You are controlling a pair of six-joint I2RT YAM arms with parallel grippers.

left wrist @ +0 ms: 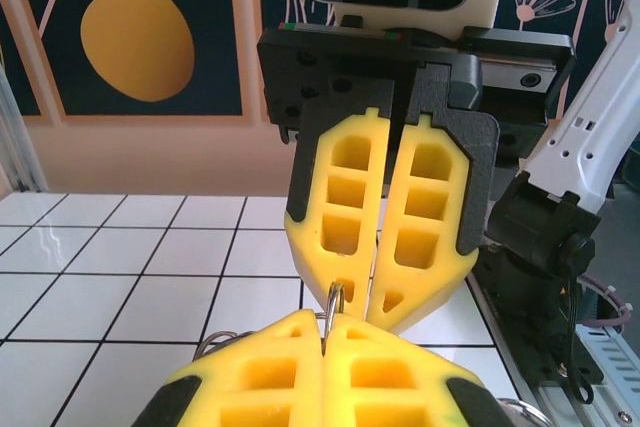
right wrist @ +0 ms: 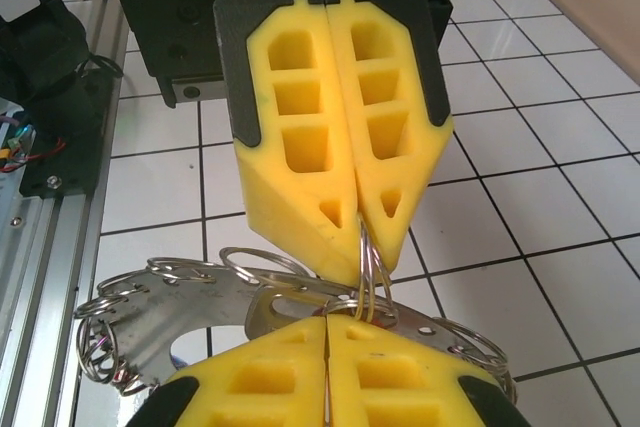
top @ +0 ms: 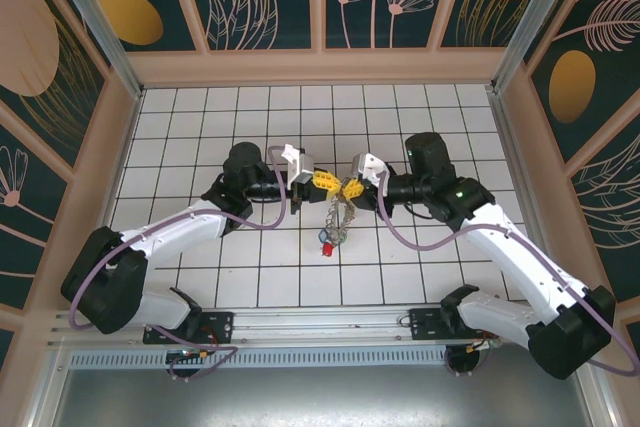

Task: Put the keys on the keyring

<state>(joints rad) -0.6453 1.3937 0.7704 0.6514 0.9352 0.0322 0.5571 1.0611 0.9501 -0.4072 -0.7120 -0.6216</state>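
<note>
While both arms reach inward over the white-tiled counter (top: pixel 200 127), I log the top external view first. The left end effector (top: pixel 322 182) and right end effector (top: pixel 352 188) meet tip to tip at mid-counter. The keyring (top: pixel 340 212) hangs beneath them, with a red-tagged key (top: pixel 327 245) at its lowest point.

Left wrist view: the left end effector (left wrist: pixel 325 332) is closed, its yellow fingers pressed together. A thin keyring loop (left wrist: pixel 335 297) rises from their seam. The right end effector (left wrist: pixel 372 292) is closed directly above.

Right wrist view: the right end effector (right wrist: pixel 328 332) is closed on the keyring's wire loops. The left end effector (right wrist: pixel 358 232) pinches the same loops. The keyring's (right wrist: pixel 170 317) ring-fringed metal body spreads leftward; I cannot tell whether it touches the counter.
</note>
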